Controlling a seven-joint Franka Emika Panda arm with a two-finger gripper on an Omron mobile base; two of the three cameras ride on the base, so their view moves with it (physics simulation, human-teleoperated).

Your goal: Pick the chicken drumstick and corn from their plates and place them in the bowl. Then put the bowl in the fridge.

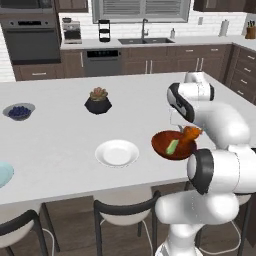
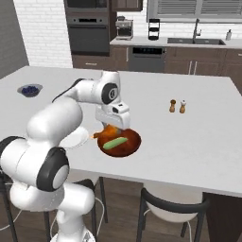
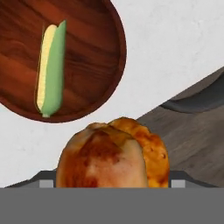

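Note:
The reddish-brown bowl [image 1: 161, 141] [image 2: 130, 147] [image 3: 96, 39] sits near the counter's front edge, and the corn [image 1: 172, 146] [image 2: 115, 142] [image 3: 50, 68] lies inside it. My gripper [image 1: 188, 131] [image 2: 112, 126] hangs low over the bowl's rim, shut on the chicken drumstick [image 1: 191, 133] [image 2: 108, 132] [image 3: 109, 155]. In the hand view the drumstick's fat end sits between the fingers, beside the bowl and above the counter edge. The white plate [image 1: 102, 150] [image 2: 78, 139] and the light blue plate [image 1: 2, 175] both lie bare. The fridge is out of view.
A small grey bowl of blueberries [image 1: 19, 111] [image 2: 30, 90] and a black plant pot [image 1: 98, 101] stand farther back on the counter. Two shakers [image 2: 177, 106] stand to the right. Stools [image 1: 125, 210] [image 2: 170, 203] are tucked under the front edge.

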